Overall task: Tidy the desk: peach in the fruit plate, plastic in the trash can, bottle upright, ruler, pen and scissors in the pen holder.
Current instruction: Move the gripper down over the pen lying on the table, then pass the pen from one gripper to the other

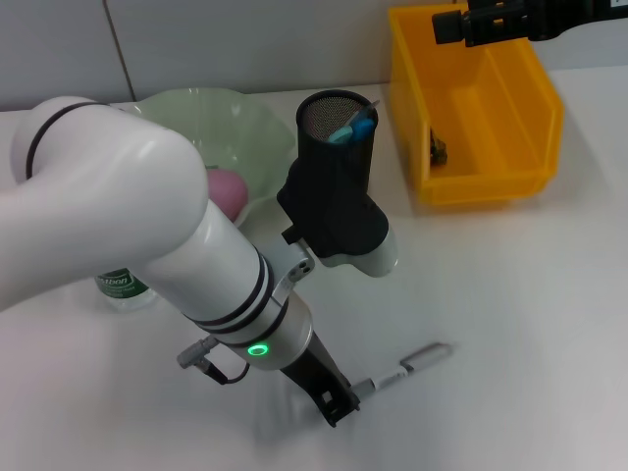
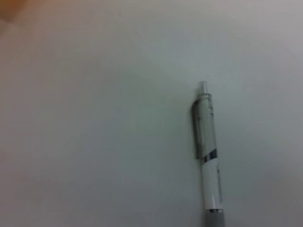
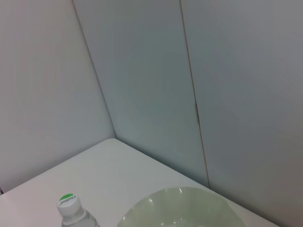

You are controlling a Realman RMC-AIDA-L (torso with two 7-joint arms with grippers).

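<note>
**Near the desk's front edge: pen and left gripper**

At the near middle of the desk [image 1: 510, 324] we find the pen [image 1: 404, 370], lying flat with its long axis running from the clip end, farther right and slightly back, down to the tip end that meets the left gripper [image 1: 339, 404]. We see the gripper low over the surface at the pen's near end, touching or almost touching it; whether its fingers are parted or already closed on the barrel we cannot tell. The left arm is clearly the nearer one: the right gripper [image 1: 469, 25] hangs high above the trash can [image 1: 491, 182], well apart, and its fingers cannot be judged either.

The head view alone gives us the layout: peach [image 1: 228, 191] in the fruit plate [image 1: 257, 128], scissors [image 1: 353, 126] standing in the pen holder [image 1: 334, 167], bottle [image 1: 123, 287] partly behind the arm. The left wrist view adds the pen's clip and button end [image 2: 207, 142] along its axis. The right wrist view shows the bottle's cap [image 3: 67, 201] upright beside the plate's rim.
</note>
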